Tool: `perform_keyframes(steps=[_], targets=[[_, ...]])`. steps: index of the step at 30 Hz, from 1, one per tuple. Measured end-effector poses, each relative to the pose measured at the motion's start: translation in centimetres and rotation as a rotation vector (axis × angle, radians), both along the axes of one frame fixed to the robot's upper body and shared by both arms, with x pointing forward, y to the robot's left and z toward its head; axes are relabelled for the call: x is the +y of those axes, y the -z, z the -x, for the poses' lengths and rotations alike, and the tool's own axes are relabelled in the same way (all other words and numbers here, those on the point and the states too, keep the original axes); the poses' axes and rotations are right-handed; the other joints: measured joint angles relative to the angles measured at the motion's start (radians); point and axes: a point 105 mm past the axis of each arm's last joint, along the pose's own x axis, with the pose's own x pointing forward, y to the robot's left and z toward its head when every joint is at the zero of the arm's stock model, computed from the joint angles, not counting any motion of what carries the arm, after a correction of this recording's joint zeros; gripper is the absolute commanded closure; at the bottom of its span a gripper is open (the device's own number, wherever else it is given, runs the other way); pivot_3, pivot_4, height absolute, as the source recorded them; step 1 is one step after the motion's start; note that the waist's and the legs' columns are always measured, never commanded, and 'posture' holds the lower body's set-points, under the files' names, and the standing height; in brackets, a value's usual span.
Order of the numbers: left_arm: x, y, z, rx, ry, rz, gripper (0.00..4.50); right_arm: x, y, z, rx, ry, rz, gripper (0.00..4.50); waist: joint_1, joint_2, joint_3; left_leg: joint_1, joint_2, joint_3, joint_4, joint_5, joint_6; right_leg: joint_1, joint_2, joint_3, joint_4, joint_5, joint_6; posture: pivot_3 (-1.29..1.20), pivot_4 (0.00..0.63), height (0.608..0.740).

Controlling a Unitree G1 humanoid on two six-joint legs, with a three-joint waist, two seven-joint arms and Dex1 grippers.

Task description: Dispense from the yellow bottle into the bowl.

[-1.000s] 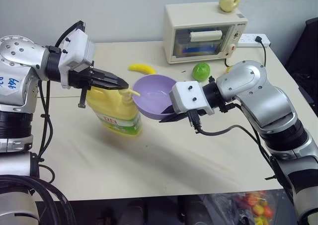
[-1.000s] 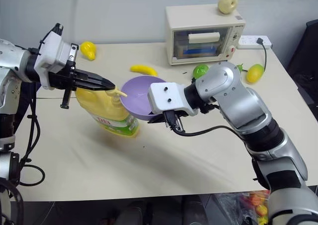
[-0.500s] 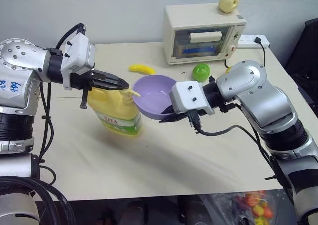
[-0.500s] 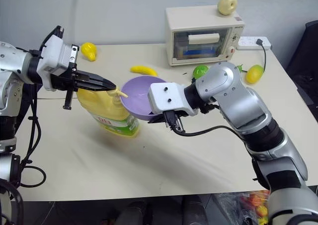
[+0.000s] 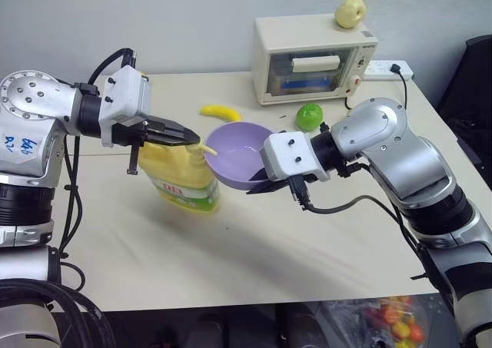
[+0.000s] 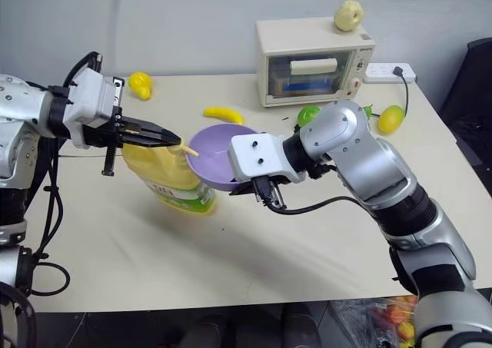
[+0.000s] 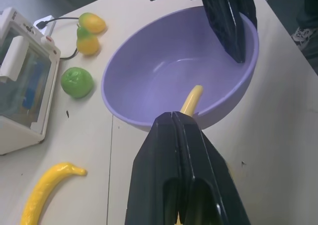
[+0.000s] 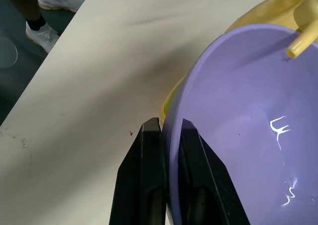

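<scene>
- The right gripper [image 8: 166,135] is clamped on the rim of the bowl [image 5: 242,150], held tilted beside the yellow bottle [image 5: 181,180].
- The left gripper [image 5: 191,137], fingers together, rests on the bottle's pump, its spout over the bowl.
- A banana [image 5: 220,113] lies behind.

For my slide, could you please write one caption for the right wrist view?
Right gripper pinching the lavender bowl's rim, with the yellow bottle's spout over the far rim.

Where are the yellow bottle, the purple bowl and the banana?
yellow bottle [image 5: 184,183], left eye view, its label.
purple bowl [image 5: 238,150], left eye view, its inside wall.
banana [image 6: 223,115], right eye view, its middle.
</scene>
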Motion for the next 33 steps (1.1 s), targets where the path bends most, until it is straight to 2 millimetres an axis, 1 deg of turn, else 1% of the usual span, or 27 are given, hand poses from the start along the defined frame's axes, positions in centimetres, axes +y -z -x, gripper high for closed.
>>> perform_keyframes(steps=[11,17,21,24,26,29,32,33], targets=[[0.6,0.8,-0.8,0.007,-0.021,0.021,4.47,0.0,0.3,-0.2,0.012,0.003,0.004,4.50,0.000,0.001,-0.002,0.000,0.000,0.000,0.000,0.000,0.000,0.000,0.000,0.000,0.000,0.000,0.000,0.00,0.150,0.740],[0.5,0.8,-1.0,0.029,-0.027,0.039,4.47,-0.1,0.4,-0.2,0.015,0.007,0.006,4.50,0.002,0.003,-0.005,0.000,0.000,0.000,0.000,0.000,0.000,0.000,0.000,0.000,0.000,0.000,0.000,0.00,0.150,0.740],[0.3,0.0,-1.1,0.099,-0.044,0.066,4.47,-0.1,0.4,-0.2,0.002,0.004,0.006,4.50,0.001,0.002,-0.005,-0.001,0.000,0.000,0.000,0.000,0.000,-0.001,0.000,0.000,0.000,0.000,0.000,0.00,0.150,0.740],[-0.2,-1.0,-0.8,0.175,-0.034,0.098,4.47,-0.1,0.4,-0.2,-0.003,0.000,0.005,4.50,0.000,-0.001,-0.002,-0.004,0.000,0.000,0.001,0.000,0.000,-0.004,0.000,0.000,0.000,0.000,0.000,0.00,0.150,0.740],[-0.4,-2.3,-0.4,0.196,-0.017,0.121,4.47,-0.1,0.5,-0.2,0.001,0.002,0.005,4.50,-0.002,-0.006,0.002,-0.008,0.001,-0.001,0.001,0.000,0.000,-0.009,0.001,0.000,0.000,0.000,0.000,0.00,0.150,0.740],[0.2,-4.1,0.4,0.195,-0.020,0.138,4.47,-0.2,0.7,-0.3,0.007,0.004,0.004,4.50,-0.006,-0.006,0.002,-0.019,0.000,-0.001,0.002,0.000,0.000,-0.020,0.000,0.000,0.001,0.000,0.000,0.00,0.150,0.740],[1.6,-5.4,1.9,0.223,-0.044,0.146,3.88,-0.6,1.3,-0.3,0.023,0.020,0.009,4.50,-0.009,-0.006,0.002,-0.019,0.000,-0.001,0.002,0.000,-0.001,-0.020,0.000,-0.002,0.000,0.000,0.000,0.00,0.150,0.740],[2.0,-5.6,2.4,0.225,-0.048,0.139,3.62,-0.7,1.3,-0.4,0.024,0.024,0.009,4.50,-0.010,-0.007,0.003,-0.019,0.000,-0.001,0.002,0.000,-0.001,-0.020,-0.001,-0.002,0.000,0.000,0.000,0.00,0.150,0.740]])
